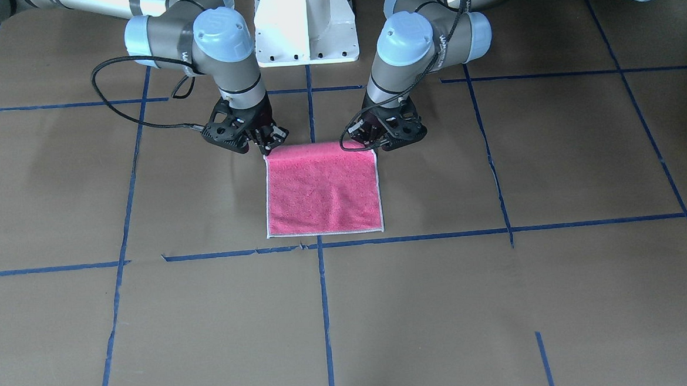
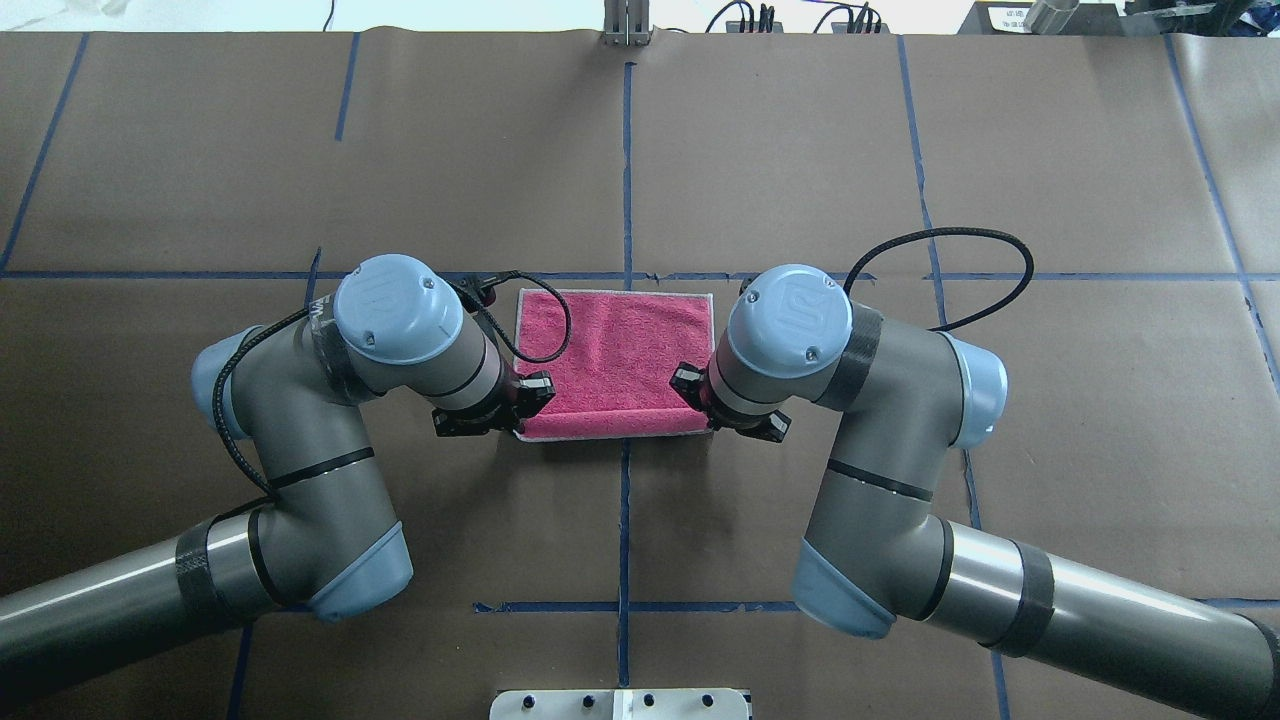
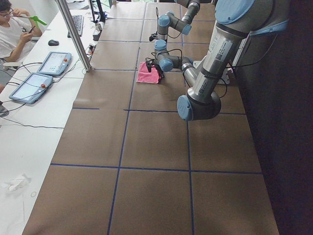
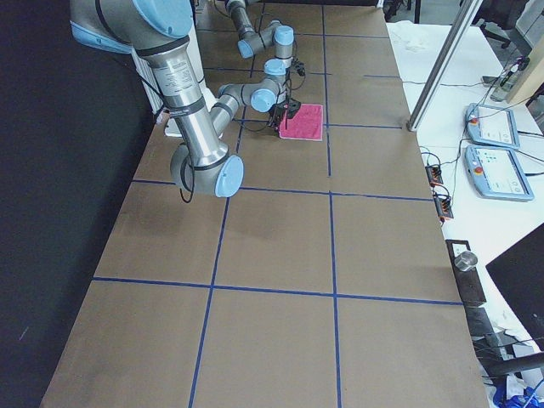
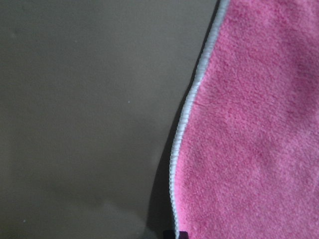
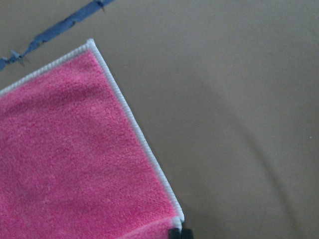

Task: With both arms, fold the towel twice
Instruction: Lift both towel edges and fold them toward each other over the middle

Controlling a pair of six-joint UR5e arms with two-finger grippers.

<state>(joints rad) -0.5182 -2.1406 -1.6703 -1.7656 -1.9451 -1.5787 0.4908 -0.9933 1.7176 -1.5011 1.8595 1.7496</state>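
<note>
Towel (image 1: 322, 188), pink-red microfibre, lies flat; left end effector (image 1: 371, 146) and right end effector (image 1: 269, 146) sit at its 2 robot-side corners, likely for folding; both are closed.

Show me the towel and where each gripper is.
towel (image 1: 322, 188): front-facing view, middle of its pink face.
left gripper (image 1: 371, 143): front-facing view, fingertips at a towel corner on the robot's side.
right gripper (image 1: 268, 147): front-facing view, fingertips at the other robot-side corner.
</note>
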